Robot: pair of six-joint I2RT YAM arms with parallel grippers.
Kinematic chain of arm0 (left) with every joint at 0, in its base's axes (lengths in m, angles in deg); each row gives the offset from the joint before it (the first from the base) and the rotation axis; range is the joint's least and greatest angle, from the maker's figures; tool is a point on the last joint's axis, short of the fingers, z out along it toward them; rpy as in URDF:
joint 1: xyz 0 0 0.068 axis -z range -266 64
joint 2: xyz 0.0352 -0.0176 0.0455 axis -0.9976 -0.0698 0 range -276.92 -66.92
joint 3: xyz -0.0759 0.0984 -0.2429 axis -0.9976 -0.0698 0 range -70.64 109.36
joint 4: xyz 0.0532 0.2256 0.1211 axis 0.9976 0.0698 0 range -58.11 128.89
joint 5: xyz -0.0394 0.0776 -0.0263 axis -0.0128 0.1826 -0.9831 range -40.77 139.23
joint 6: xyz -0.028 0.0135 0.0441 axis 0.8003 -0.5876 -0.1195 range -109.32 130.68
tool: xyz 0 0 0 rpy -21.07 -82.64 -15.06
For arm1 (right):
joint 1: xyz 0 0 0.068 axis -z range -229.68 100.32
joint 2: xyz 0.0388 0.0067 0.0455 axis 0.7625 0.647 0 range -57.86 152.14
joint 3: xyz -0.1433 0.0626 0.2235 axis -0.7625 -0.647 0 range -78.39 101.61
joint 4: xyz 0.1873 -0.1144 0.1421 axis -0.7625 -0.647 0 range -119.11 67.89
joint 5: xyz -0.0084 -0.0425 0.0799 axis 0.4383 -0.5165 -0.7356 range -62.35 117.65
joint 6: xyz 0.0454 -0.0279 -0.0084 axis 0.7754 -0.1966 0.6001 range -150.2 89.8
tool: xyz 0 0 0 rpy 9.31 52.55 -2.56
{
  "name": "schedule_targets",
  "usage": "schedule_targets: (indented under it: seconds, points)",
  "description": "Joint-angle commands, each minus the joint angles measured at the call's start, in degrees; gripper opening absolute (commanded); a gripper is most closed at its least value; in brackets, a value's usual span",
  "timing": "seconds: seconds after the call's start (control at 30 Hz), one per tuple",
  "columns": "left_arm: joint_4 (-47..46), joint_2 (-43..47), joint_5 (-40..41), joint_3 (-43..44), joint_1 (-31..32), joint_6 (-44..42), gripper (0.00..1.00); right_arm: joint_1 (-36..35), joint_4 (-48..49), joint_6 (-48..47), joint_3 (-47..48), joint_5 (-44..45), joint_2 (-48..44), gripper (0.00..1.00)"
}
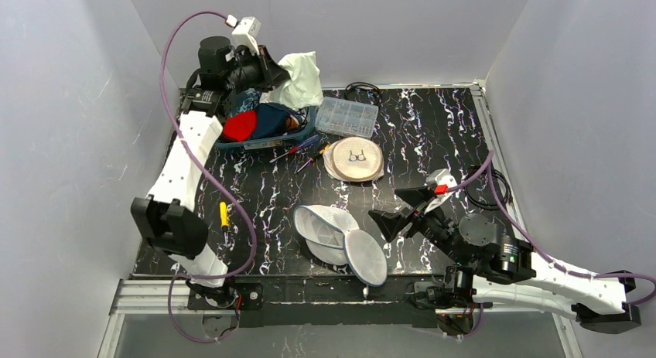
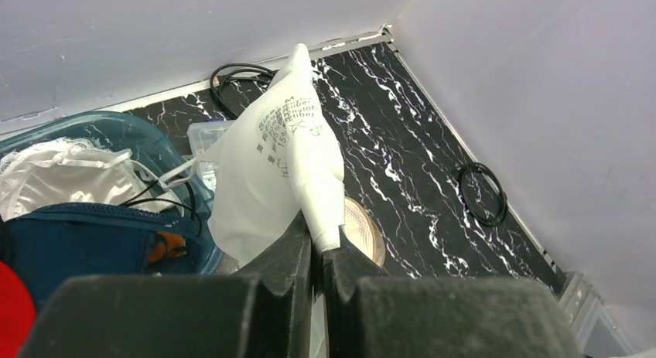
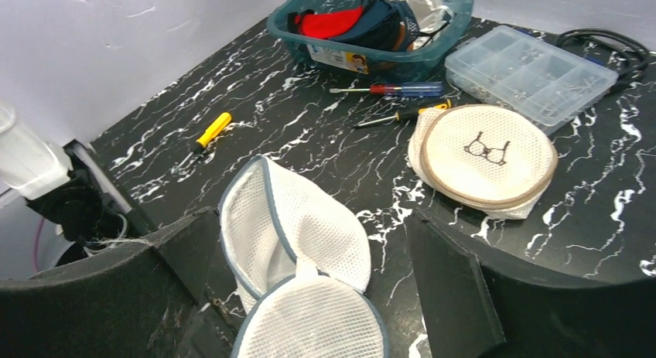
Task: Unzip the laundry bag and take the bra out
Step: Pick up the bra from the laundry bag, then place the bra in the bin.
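Fig. Laundry bag (image 1: 334,233) (white mesh, blue-grey trim) lies unzipped on the black marbled tabletop (image 1: 441,134), near edge, approx. centre. It is spread clamshell-style, with one round half folded out toward the R arm. No contents are visible inside.

Bra (image 1: 303,78): white fabric w/ printed label text, out of the bag and off the tabletop. It is held aloft at the far L corner, above and just beside the teal basket (image 1: 255,145).

L fingers (image 2: 290,250): closed, pinching the bra's lower edge; the fabric stands up from the pinch.

R fingers (image 1: 414,196): spread wide and holding nothing, just R of the open bag and pointing toward it. Wrist view shows the mesh halves lying between the two fingers; contact cannot be told.

Other items:
- The basket holds a red item (image 1: 240,126), dk blue fabric (image 1: 275,118) and white pieces.
- A clear compartment box (image 1: 347,116) sits R of the basket.
- A round beige pouch w/ bra icon (image 1: 354,159) lies just nearer than the box, closed and flat.
- Screwdriver w/ red/blue handle (image 3: 402,88) lies between basket and pouch, w/ a 2nd one close beside it.
- A small yellow-handled tool (image 1: 224,215) lies apart at L.
- A black cable coil (image 1: 362,89) lies at the far edge.
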Motion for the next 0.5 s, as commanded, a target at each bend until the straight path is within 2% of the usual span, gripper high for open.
schedule_targets:
  seconds: [0.0,0.13,0.3,0.47]
  points:
    - [-7.66,-5.3,-6.91,3.51,-3.59,5.48,0.0,0.04,1.37,-2.73,-1.04,3.69,-0.29,0.98]
    - [-11.35,-11.18,-9.05,4.69,-6.72,10.55,0.0,0.0,2.15,-3.54,-1.46,3.71,1.09,0.98]
    - [-19.72,-15.82,-11.93,0.66,-11.56,20.48,0.0,0.02,3.77,-3.52,-2.34,3.21,2.93,0.98]
    - [-19.82,-20.27,-13.02,-0.68,-14.86,22.19,0.0,-0.02,5.15,-3.89,-3.1,3.41,4.21,0.98]
